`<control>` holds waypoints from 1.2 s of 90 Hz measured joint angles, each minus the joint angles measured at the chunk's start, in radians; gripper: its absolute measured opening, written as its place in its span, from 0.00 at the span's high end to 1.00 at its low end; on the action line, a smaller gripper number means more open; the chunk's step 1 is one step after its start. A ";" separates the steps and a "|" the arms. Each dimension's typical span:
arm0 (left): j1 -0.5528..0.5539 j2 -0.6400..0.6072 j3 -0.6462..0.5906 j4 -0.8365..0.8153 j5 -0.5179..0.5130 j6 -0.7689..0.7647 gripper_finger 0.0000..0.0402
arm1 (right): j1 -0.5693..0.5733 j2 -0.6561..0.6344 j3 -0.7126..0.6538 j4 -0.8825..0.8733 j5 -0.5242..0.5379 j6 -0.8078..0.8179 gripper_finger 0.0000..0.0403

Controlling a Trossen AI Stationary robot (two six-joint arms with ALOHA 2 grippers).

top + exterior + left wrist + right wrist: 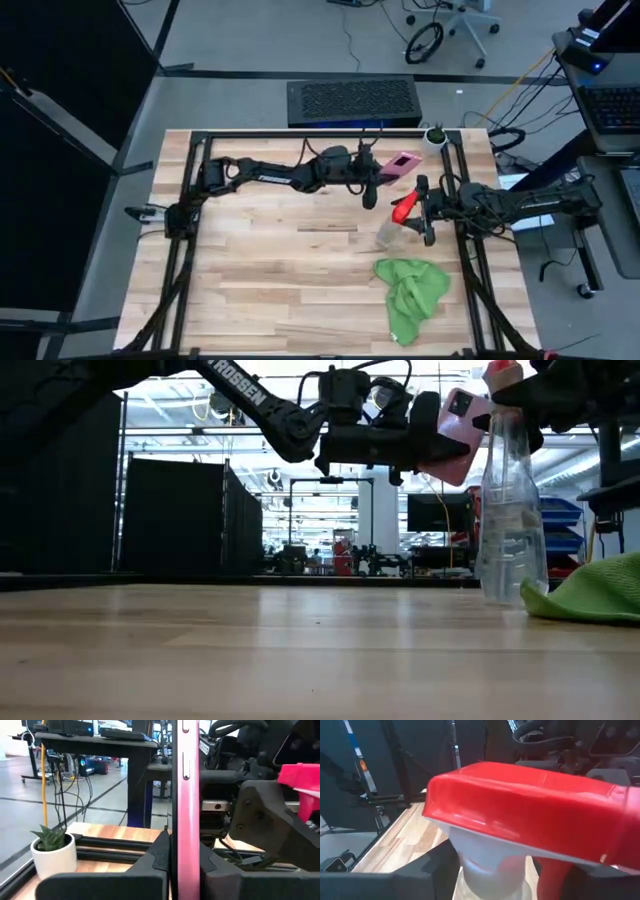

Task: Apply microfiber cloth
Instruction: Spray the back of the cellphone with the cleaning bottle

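Note:
The bright green microfiber cloth (410,290) lies crumpled on the table's near right part (598,595), and no gripper touches it. My left gripper (372,185) is over the far middle of the table, shut on a phone in a pink case (455,422). To its right, my right gripper (422,212) is shut on a clear spray bottle (510,520) with a red nozzle (530,805). The bottle stands just beyond the cloth. My left gripper pinches the phone between its two fingers (150,865), one on each flat face, at the phone's near end (186,845). The phone sticks out ahead of the fingers toward the table's far right, lifted clear and tilted. My right gripper holds the bottle's clear neck (490,865) just under the red nozzle, one finger (420,875) on each side. The fingers come level from the table's right side. The bottle stands upright, and its base (505,600) appears to rest on the table.
A small potted plant (435,136) stands at the table's far right corner, inside the black frame rails (110,842). A dark box (352,102) sits beyond the far edge. The left and near parts of the wooden table (260,280) are bare.

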 joint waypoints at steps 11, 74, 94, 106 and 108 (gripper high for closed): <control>0.001 0.000 0.000 0.000 -0.001 0.002 0.99 | 0.000 0.000 0.000 0.000 0.000 0.035 0.38; 0.012 -0.230 0.003 -0.309 -0.058 0.105 0.98 | -0.002 0.001 0.151 -0.166 0.109 -0.073 0.22; 0.011 -0.245 0.001 -0.357 -0.061 0.126 0.99 | -0.002 0.000 0.232 -0.328 0.104 -0.038 0.22; 0.010 -0.247 0.001 -0.363 -0.061 0.126 0.99 | -0.002 0.009 0.230 -0.383 0.107 0.005 0.22; 0.010 -0.247 0.001 -0.366 -0.061 0.125 0.99 | -0.001 0.011 0.230 -0.388 0.109 0.009 0.22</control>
